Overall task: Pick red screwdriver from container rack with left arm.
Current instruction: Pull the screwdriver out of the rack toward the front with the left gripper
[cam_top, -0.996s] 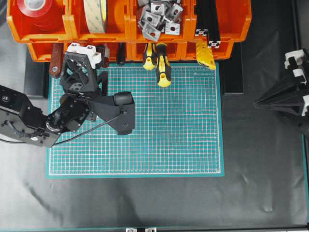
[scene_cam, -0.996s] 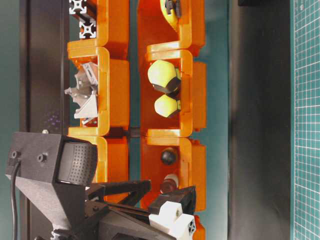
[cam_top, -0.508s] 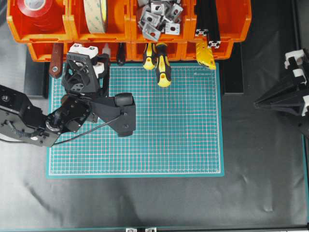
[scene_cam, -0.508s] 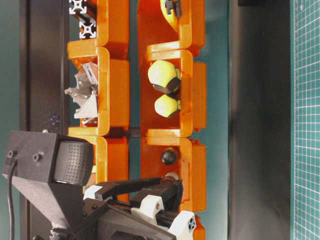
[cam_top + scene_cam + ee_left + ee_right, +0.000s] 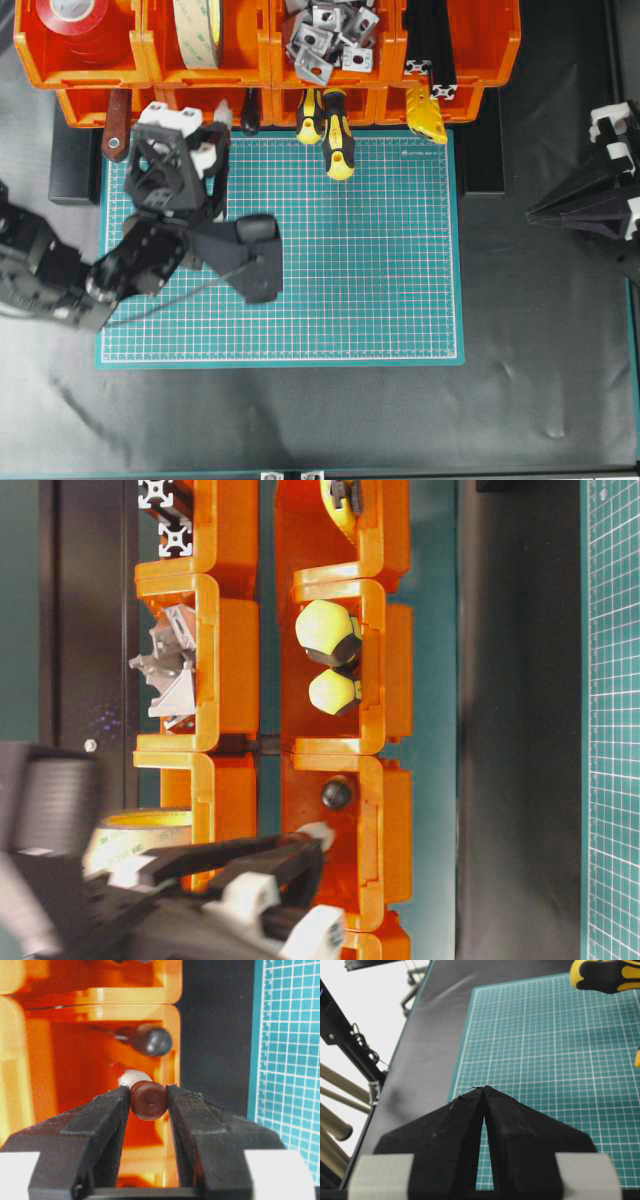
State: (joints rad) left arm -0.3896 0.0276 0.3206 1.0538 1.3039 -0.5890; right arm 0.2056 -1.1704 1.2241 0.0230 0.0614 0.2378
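Note:
The red screwdriver lies in a lower bin of the orange container rack, its red handle end facing the left wrist camera and its white band just behind. My left gripper is shut on that handle end, one black finger on each side. In the overhead view the left gripper is at the rack's lower row, left of centre, with a bit of the screwdriver's pale band showing beside it. The shaft is hidden. My right gripper is shut and empty, far right.
A black-handled tool lies in the same bin. Two yellow-and-black screwdrivers stick out over the green cutting mat. A dark-red flat handle hangs left of my gripper. Upper bins hold tape rolls and metal brackets.
My left gripper has closed on the red handle. The gripper and arm have shifted slightly, and the handle end has moved with them relative to the bin.

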